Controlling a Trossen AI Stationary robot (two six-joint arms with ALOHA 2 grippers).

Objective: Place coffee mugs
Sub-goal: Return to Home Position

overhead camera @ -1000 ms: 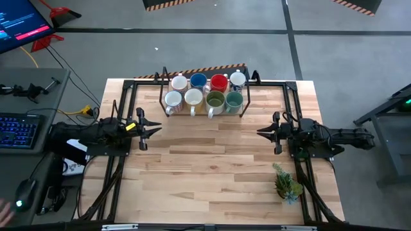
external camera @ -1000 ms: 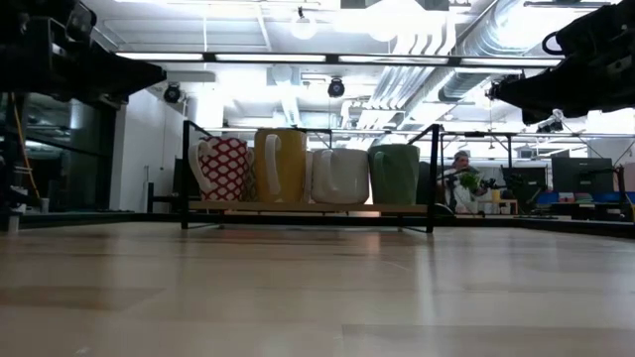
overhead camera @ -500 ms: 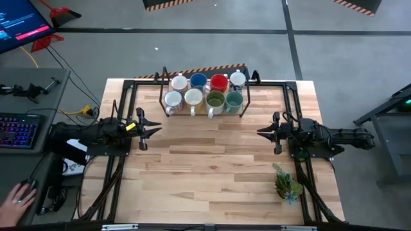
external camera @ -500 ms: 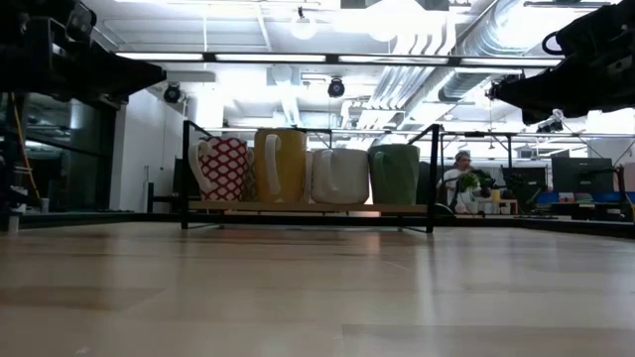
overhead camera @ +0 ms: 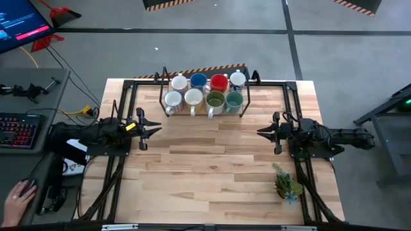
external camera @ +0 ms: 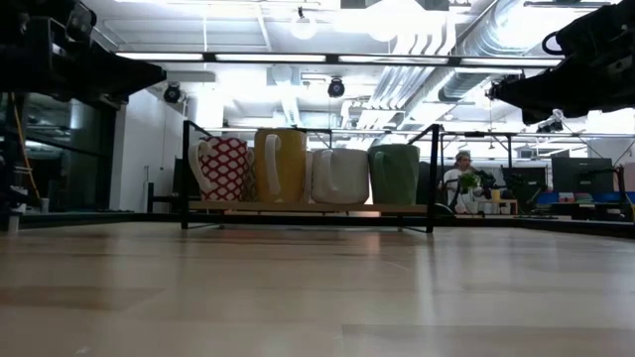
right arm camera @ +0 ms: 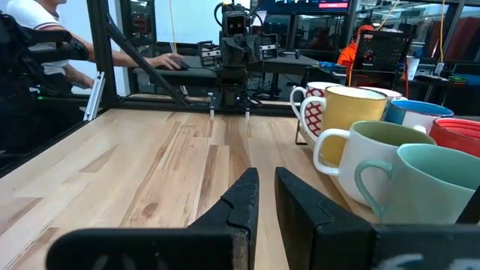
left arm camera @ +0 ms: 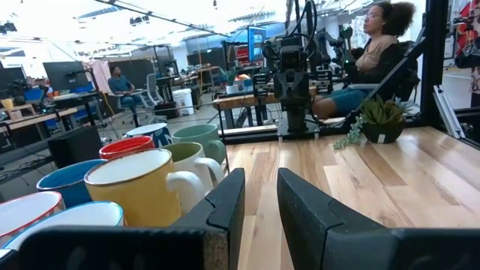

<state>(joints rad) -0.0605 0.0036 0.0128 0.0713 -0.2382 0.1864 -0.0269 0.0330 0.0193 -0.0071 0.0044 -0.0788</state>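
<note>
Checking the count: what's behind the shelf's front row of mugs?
Four more: left white mug, blue mug, red mug, right white mug. From table height the front row mostly covers them.

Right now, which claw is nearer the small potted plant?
Right. The right claw hangs close to the potted plant, slightly toward the mugs; the left claw is far across the table.

The left arm (overhead camera: 90,136) and right arm (overhead camera: 334,138) are dark, slim and jointed, the left bearing a small yellow mark (overhead camera: 130,126). The left gripper (overhead camera: 156,131) and right gripper (overhead camera: 262,133) have black wedge-shaped fingers (left arm camera: 225,206).
</note>
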